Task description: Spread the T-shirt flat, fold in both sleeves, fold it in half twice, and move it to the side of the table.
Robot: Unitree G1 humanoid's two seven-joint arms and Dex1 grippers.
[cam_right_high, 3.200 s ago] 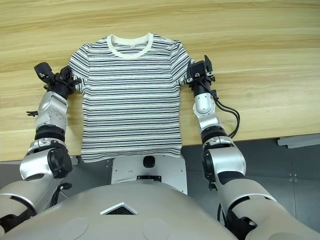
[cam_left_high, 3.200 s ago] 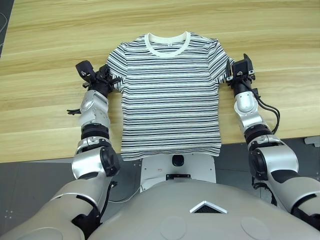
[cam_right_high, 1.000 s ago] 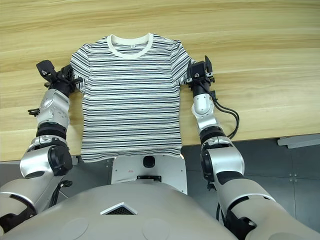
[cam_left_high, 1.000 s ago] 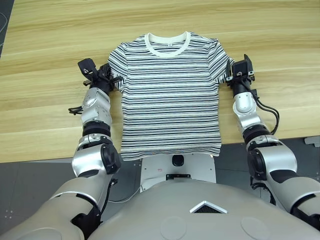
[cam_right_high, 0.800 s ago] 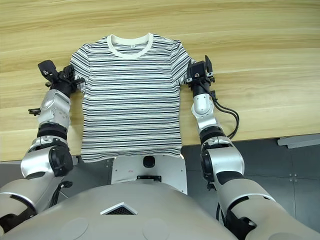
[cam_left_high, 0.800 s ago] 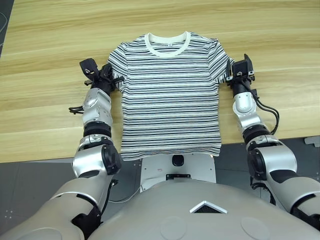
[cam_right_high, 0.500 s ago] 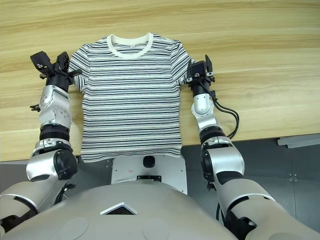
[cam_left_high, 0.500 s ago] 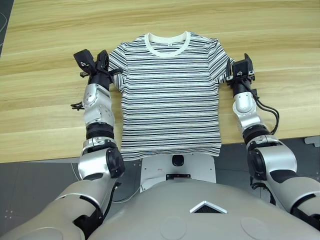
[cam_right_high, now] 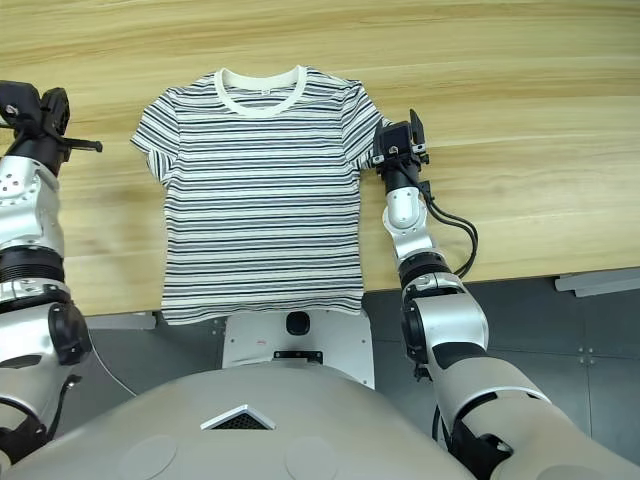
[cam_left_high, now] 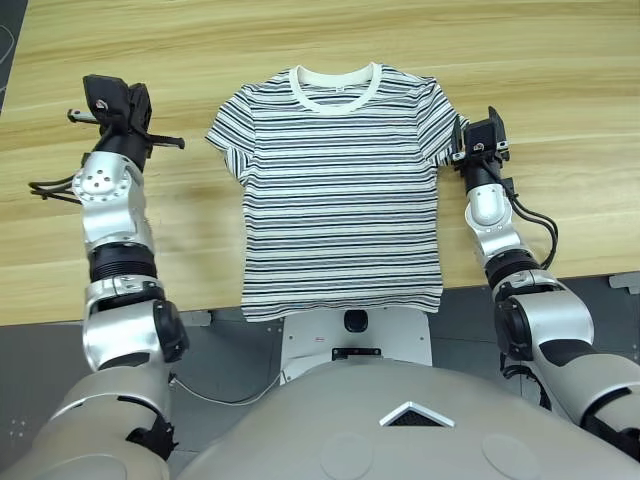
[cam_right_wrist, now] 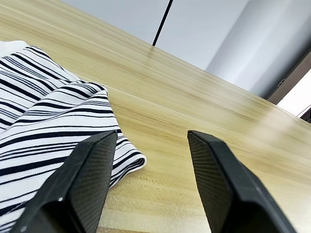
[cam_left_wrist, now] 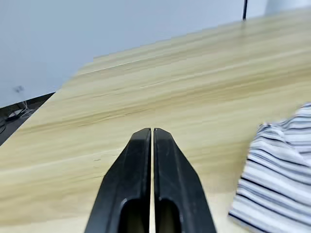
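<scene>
The T-shirt [cam_left_high: 340,190] lies flat and front up on the wooden surface [cam_left_high: 560,60]. Its long axis runs from the robot outward. The hem [cam_left_high: 340,300] is nearest, reaching the surface's near edge, and the striped body stretches away from there with little wrinkling.

Farther out, at sleeve level, the two short sleeves stick out to either side. The right sleeve [cam_left_high: 445,125] lies smooth. The right jaws sit just beside it, low over the wood and partly open, pinching nothing. In the right wrist view the sleeve's corner [cam_right_wrist: 131,162] pokes into the gap next to one finger [cam_right_wrist: 87,184]; whether cloth and finger touch cannot be told.

The left sleeve [cam_left_high: 228,140] is a little curled at its end. The left jaws are well apart from it, out to the left over bare wood, pressed together with nothing between them.

Farthest off, the white collar [cam_left_high: 336,85] points away from the robot, with more bare wood beyond it.
</scene>
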